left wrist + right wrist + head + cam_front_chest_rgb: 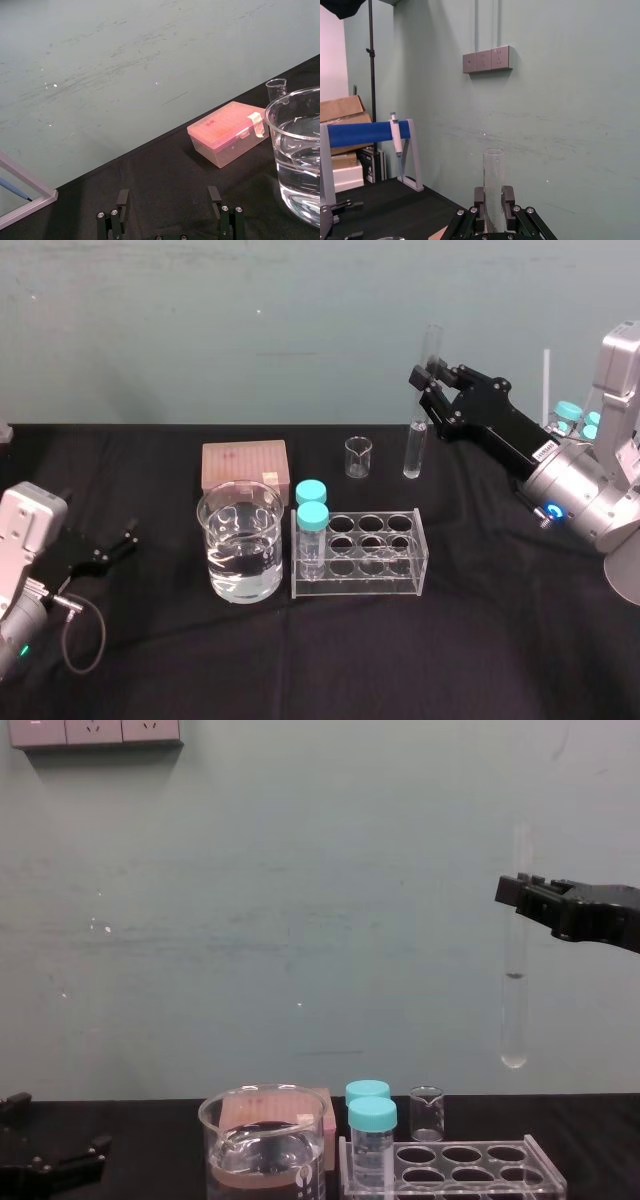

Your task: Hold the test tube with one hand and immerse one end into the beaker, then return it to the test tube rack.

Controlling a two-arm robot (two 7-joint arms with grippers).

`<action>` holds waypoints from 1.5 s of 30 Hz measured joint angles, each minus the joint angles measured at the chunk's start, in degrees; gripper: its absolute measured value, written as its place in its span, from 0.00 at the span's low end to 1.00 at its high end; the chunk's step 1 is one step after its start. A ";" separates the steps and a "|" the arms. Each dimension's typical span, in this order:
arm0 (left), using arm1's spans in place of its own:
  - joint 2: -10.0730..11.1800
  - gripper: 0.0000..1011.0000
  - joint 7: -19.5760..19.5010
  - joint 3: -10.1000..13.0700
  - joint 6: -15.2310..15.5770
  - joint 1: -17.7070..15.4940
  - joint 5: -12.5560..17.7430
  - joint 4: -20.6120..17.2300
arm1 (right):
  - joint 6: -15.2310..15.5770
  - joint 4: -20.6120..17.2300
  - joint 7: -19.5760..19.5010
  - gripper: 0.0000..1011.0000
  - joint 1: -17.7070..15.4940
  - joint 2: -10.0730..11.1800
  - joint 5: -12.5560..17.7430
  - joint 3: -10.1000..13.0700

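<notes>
Two claws are in view, and one of them is at work. The right claw (432, 375) is raised at the right side of the scene, its fingers pressed onto the test tube (416, 445) and pinching it above its middle. The tube hangs upright with its open end up and its rounded end down. In the chest view its bottom (515, 1010) is well clear of everything on the worktop (150, 660), to the right of the small beaker (358, 456) and above the far right part of the test tube rack (360, 585).

The clear rack sits near the middle of the black worktop with two teal-capped vials (313, 518) at its left end; the other holes are open. Just beside the rack on its left stands the large beaker (241, 540), partly filled with clear liquid. A pink tip box (245, 465) lies behind the beaker.

The left claw (125, 537) rests low at the left edge of the worktop, well apart from the beaker, its fingers spread and holding nothing.
</notes>
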 joint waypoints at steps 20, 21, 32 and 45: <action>0.00 0.99 0.00 0.00 0.00 0.00 0.00 0.00 | -4.26 6.17 8.91 0.22 9.86 -5.37 0.21 -6.64; 0.00 0.99 0.00 0.00 0.00 0.00 0.00 0.00 | -4.39 6.51 9.55 0.22 10.26 -5.73 0.42 -7.05; 0.00 0.99 0.00 0.00 0.00 0.00 0.00 0.00 | -4.73 11.03 15.72 0.22 13.48 -9.25 3.95 -12.12; 0.00 0.99 0.00 0.00 0.00 0.00 0.00 0.00 | -4.43 18.72 18.12 0.22 15.84 -11.43 5.07 -15.42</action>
